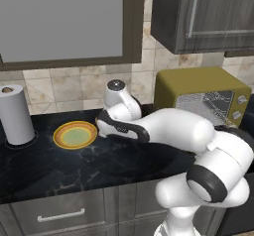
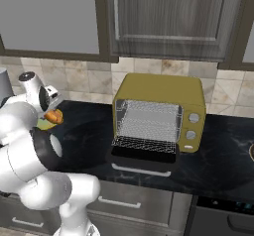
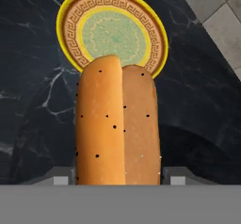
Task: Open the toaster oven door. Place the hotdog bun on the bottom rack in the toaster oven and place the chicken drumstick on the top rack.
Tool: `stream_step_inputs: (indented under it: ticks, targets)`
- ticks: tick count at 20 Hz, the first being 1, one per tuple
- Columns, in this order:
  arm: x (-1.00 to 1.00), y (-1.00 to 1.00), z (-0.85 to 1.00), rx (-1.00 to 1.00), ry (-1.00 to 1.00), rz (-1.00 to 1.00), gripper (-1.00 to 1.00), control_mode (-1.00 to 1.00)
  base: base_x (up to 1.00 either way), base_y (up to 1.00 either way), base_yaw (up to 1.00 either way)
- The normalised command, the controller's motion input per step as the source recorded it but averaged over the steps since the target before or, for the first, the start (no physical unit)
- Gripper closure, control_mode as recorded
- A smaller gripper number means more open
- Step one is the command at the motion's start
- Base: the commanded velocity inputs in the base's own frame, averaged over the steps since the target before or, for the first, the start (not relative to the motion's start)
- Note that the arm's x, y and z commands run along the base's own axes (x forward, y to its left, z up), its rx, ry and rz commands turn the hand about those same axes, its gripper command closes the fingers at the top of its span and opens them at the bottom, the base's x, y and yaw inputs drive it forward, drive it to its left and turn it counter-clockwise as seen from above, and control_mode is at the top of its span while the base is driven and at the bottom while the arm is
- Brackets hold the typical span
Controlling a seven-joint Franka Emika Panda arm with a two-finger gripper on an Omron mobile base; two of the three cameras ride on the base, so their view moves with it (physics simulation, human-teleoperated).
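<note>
Glossy white arm [image 1: 173, 131], rounded segments, dark joints

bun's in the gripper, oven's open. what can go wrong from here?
1. The hotdog bun juts far past the gripper; it may slip or swivel during the swing to the toaster oven.
2. The rack sits low and partly out over the door, so the bun could end up on its front edge.
3. The open toaster oven door lies flat in front; a low approach could clip it.

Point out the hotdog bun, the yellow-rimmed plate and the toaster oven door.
hotdog bun [image 3: 117, 124]: hand view, middle of its seeded top, held between the fingers.
plate [image 1: 63, 142]: left base view, yellow rim at the near left.
toaster oven door [image 2: 144, 157]: right base view, dark glass panel, folded down open.
</note>
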Motion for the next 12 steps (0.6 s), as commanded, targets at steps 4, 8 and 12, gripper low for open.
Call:
stream_step_inputs:
  ticks: [4,8,12]
  targets:
    - [-0.37,-0.56,0.20,0.03,0.02,-0.01,1.00,-1.00,0.00,0.00,0.00]
    - [-0.34,-0.63,0.17,0.04,0.06,0.00,1.00,-1.00,0.00,0.00,0.00]
    - [-0.26,-0.63,0.15,0.01,0.03,0.00,1.00,-1.00,0.00,0.00,0.00]
